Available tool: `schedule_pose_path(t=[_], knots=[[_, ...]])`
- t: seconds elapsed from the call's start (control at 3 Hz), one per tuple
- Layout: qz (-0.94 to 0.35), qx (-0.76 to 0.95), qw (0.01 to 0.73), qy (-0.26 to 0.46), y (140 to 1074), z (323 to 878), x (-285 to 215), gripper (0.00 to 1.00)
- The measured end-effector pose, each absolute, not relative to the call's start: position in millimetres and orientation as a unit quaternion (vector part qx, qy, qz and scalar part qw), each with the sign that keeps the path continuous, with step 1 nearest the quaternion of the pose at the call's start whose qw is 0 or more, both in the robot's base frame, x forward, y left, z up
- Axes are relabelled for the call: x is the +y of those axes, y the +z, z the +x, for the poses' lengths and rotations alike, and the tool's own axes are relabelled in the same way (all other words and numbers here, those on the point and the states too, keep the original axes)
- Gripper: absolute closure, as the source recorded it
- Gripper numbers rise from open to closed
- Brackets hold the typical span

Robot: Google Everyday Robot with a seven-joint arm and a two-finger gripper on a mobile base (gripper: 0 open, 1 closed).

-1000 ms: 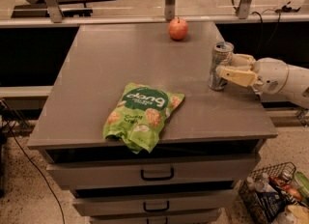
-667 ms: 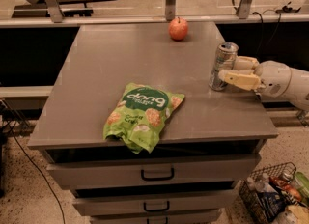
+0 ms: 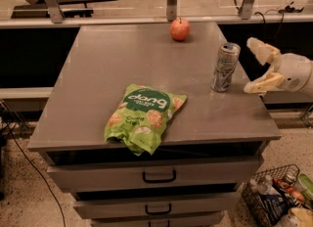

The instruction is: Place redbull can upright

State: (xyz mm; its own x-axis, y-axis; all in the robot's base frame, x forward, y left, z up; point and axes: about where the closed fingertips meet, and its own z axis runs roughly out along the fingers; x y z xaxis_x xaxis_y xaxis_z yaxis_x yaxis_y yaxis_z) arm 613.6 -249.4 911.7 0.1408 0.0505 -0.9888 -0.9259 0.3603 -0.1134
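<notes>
The redbull can (image 3: 226, 67) stands upright, but the gripper (image 3: 255, 67), jaws apart at its 3 o'clock, could clip and topple it.

End effector (image 3: 248, 66) at the right of the view, cream fingers (image 3: 261, 50) wide apart, tips leftward, white wrist (image 3: 296, 72) behind.
</notes>
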Motion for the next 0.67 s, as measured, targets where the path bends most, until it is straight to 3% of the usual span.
schedule_pose_path(t=[0.67], knots=[[-0.43,0.511,0.674,0.315,985,601,-304,0.0]])
